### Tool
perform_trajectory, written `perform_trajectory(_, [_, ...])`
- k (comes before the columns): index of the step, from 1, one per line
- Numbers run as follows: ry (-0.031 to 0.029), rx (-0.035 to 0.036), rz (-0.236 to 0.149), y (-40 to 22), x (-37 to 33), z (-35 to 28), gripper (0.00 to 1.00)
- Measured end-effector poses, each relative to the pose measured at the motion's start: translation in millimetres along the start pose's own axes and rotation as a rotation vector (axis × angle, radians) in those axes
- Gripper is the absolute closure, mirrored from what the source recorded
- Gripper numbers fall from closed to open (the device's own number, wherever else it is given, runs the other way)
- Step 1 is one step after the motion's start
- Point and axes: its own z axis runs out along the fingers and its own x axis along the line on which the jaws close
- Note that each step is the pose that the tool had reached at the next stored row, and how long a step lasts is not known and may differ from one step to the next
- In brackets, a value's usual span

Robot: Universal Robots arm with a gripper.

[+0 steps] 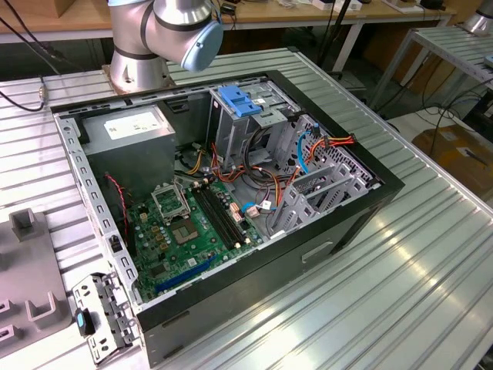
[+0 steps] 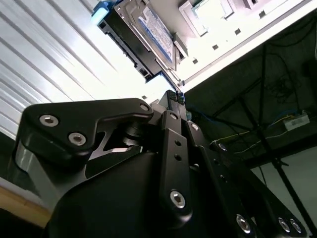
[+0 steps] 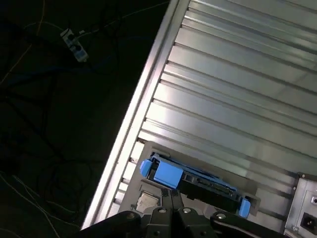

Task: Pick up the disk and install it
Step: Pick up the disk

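The disk [image 2: 154, 30] is a flat silver drive with a blue-and-white label and blue side rails. It stands in a grey fixture on the ribbed metal table [image 3: 237, 74], close to the table's edge. In both wrist views my gripper [image 2: 176, 95] points at one end of it. The black fingertips are together with nothing between them, close by the disk's [image 3: 208, 184] blue rail [image 3: 166, 173]. I cannot tell whether they touch it. In the exterior view the open computer case [image 1: 362, 223] lies on the table.
Inside the case are a grey power-supply box [image 1: 135, 127], a metal drive cage with a blue latch [image 1: 235, 100], a green motherboard [image 1: 192, 227] and loose cables. The arm's base [image 1: 139, 54] stands behind the case. A grey fixture [image 1: 27, 270] and metal bracket [image 1: 104, 316] lie at the exterior view's left.
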Motion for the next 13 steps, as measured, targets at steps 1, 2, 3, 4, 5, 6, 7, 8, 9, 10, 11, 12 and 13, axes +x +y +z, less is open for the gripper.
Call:
perform_trajectory(1, [0.0030, 0.0007, -0.032, 0.0, 0.0, 0.2, 0.89])
perform_trajectory(2, [0.0049, 0.0011, -0.052, -0.1, -0.1, 0.3, 0.89])
perform_trajectory(3, [0.0069, 0.0015, -0.071, -0.1, -0.1, 0.3, 0.89])
perform_trajectory(4, [0.0092, 0.0020, -0.095, -0.1, -0.1, 0.5, 0.89])
perform_trajectory(5, [0.0109, 0.0024, -0.113, -0.1, -0.1, 0.7, 0.89])
perform_trajectory(6, [0.0129, 0.0028, -0.132, -0.1, -0.1, 0.8, 0.89])
perform_trajectory(7, [0.0146, 0.0032, -0.151, -0.1, -0.1, 1.0, 0.89])
perform_trajectory(8, [0.0165, 0.0037, -0.170, -0.2, -0.1, 1.1, 0.89])
perform_trajectory(9, [0.0181, 0.0040, -0.187, -0.2, -0.1, 1.1, 0.89])
perform_trajectory(10, [0.0205, 0.0046, -0.212, -0.1, -0.1, 1.2, 0.89])
perform_trajectory(11, [0.0220, 0.0049, -0.228, -0.2, -0.1, 1.3, 0.89])
perform_trajectory(12, [0.0254, 0.0057, -0.262, -0.2, -0.1, 1.5, 0.89])
perform_trajectory(13, [0.0276, 0.0061, -0.285, -0.2, -0.1, 1.7, 0.89])
